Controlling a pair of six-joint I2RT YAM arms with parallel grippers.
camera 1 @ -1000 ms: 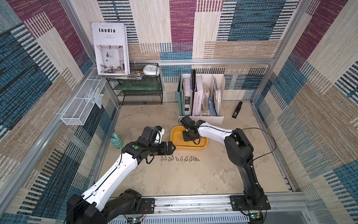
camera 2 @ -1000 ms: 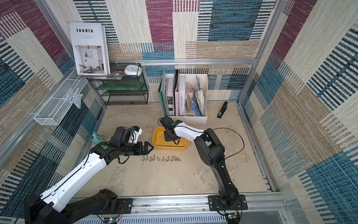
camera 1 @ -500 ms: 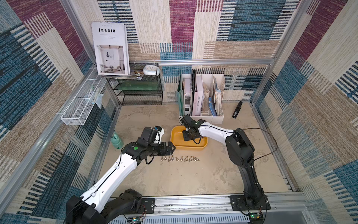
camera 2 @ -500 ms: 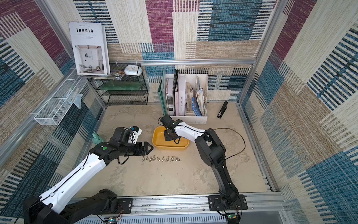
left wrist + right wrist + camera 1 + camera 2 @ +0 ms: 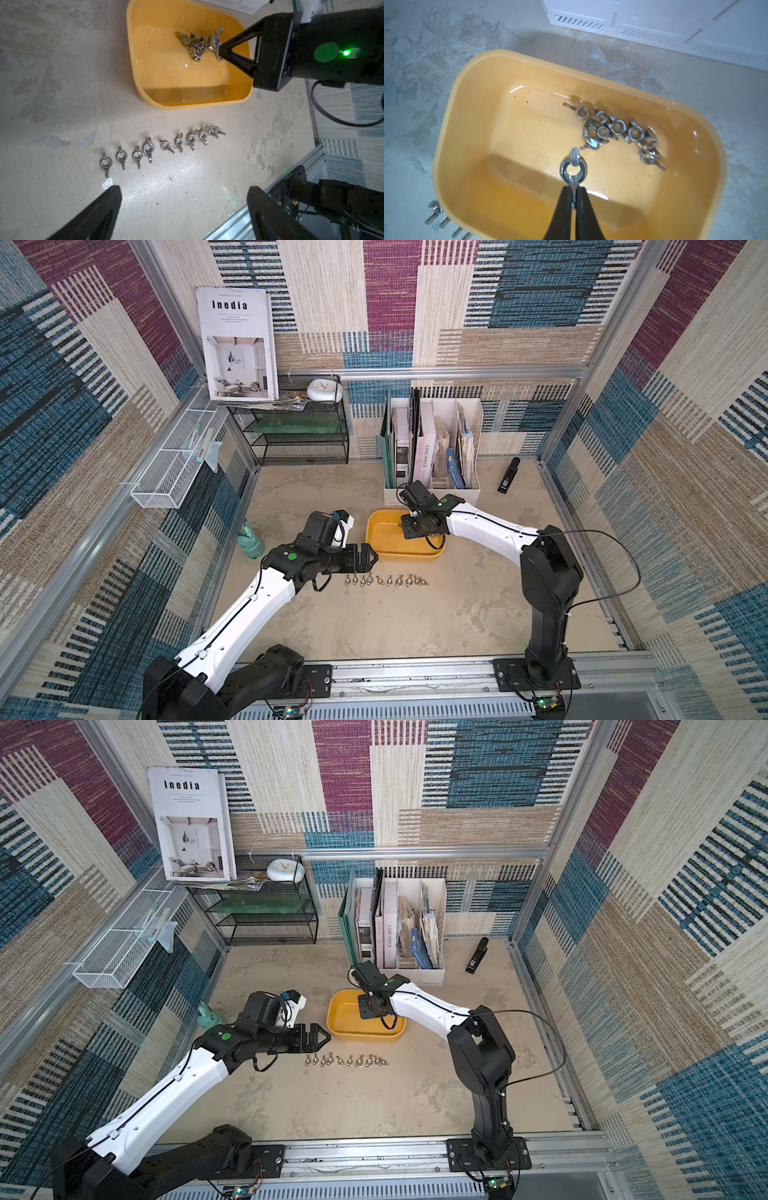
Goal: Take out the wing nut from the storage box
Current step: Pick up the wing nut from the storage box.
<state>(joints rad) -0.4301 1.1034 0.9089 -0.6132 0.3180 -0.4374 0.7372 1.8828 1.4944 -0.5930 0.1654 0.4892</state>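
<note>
Right wrist view: the right gripper has its jaws pinched together on one wing of a wing nut, held over the middle of the storage box and apart from the heap by its wall, probably for a clean lift-out, while the left gripper hovers with jaws wide apart near the row of nuts on the worktop.

Yellow-orange storage box, silver wing nut (shiny), mottled beige table; walls seemingly woven blue-maroon patchwork.

Bright, even light; glints streak the storage box floor (shadow lower left), and my right gripper blurs close-up.
</note>
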